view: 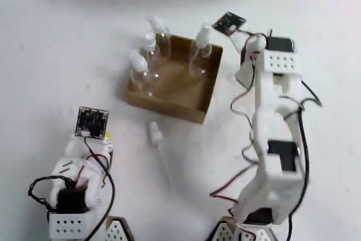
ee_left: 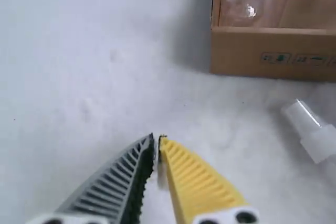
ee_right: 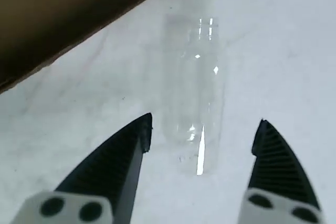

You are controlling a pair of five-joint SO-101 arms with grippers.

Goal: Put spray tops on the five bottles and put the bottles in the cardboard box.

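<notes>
The right claw (ee_right: 202,124) hung with its jaws spread wide over the white table (view: 56,43), just off the right side of the cardboard box (view: 169,105). A clear bottle (ee_right: 195,93) sat in line with the gap between the two dark fingertips (ee_right: 139,129). Its broad end was nearest the claw, and the rest ran away beyond the tips. Neither tip touched the bottle, with bare tabletop showing on each side of it. A wall of the box ran close along one side of the bottle. The bottle's far end was too faint to make out, and it could not be told whether the bottle stood or lay flat.

Across the table, the left claw (ee_left: 156,140) was clenched on nothing, its grey and yellow fingers meeting at the tips. It hung low over open tabletop near the front left corner of the box. A loose spray top (view: 155,134) lay on its side in front of the box and off to one side of the left claw, well apart from both claws. Its thin tube trailed toward the near edge of the table.

Inside the box, three capped bottles (view: 149,49) stood upright along the left wall. A fourth capped bottle (view: 200,52) stood at the far right corner.
</notes>
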